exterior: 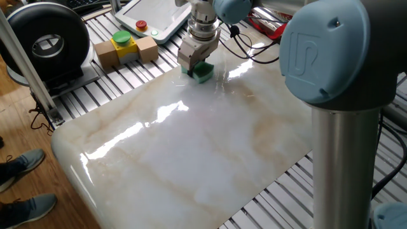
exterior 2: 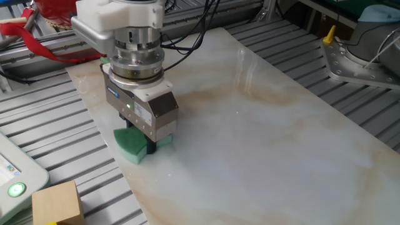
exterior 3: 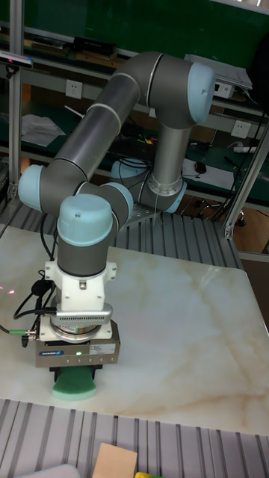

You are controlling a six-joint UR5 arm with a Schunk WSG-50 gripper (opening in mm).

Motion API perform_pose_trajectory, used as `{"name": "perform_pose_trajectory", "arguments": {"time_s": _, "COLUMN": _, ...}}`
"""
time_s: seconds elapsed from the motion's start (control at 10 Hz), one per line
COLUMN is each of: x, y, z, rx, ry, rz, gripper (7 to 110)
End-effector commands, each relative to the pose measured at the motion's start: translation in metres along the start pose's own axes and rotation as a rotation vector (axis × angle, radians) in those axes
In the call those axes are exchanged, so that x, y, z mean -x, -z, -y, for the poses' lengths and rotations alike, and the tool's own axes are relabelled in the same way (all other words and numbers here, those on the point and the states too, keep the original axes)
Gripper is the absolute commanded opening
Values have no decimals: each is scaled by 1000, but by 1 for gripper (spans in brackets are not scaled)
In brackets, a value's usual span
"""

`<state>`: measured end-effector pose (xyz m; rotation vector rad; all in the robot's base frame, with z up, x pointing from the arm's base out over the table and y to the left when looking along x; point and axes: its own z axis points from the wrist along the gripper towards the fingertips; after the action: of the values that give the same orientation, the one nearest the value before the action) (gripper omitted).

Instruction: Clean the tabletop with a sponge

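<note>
Sponge (exterior 2: pixel 133 147), bright green with a wavy edge, sits flat on the tabletop (exterior 2: pixel 269 131) close to one long edge, near the corner nearest the light-brown blocks (exterior: pixel 124 51). The gripper (exterior 2: pixel 145 144) points straight down and its fingers are closed on the sponge, which sticks out from under the gripper body on both sides in the other fixed view and below it in the tall fixed view (exterior 3: pixel 75 386). The sponge's underside touches the glossy marble surface, which shows white-grey patches with tan veins and bright reflections of the lights. A small green light glows on the side of the gripper body. Black cables run from the wrist off toward the back of the table. Just beyond the slab's edge lies the ribbed metal frame (exterior 2: pixel 56 137), and on it stands a yellow-and-green button (exterior: pixel 121 39) between two light-brown blocks. Beside the blocks lies a white control pendant (exterior: pixel 154 16) with a red button.
</note>
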<state>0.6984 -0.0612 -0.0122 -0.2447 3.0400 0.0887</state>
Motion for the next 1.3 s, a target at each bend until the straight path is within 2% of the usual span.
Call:
{"name": "perform_pose_trajectory", "arguments": {"time_s": 0.0, "x": 1, "y": -1, "z": -4, "rx": 21, "ry": -27, "rz": -4, "gripper": 7}}
{"name": "perform_pose_trajectory", "arguments": {"time_s": 1.2, "x": 3, "y": -3, "z": -15, "rx": 27, "ry": -35, "rz": -14, "gripper": 7}}
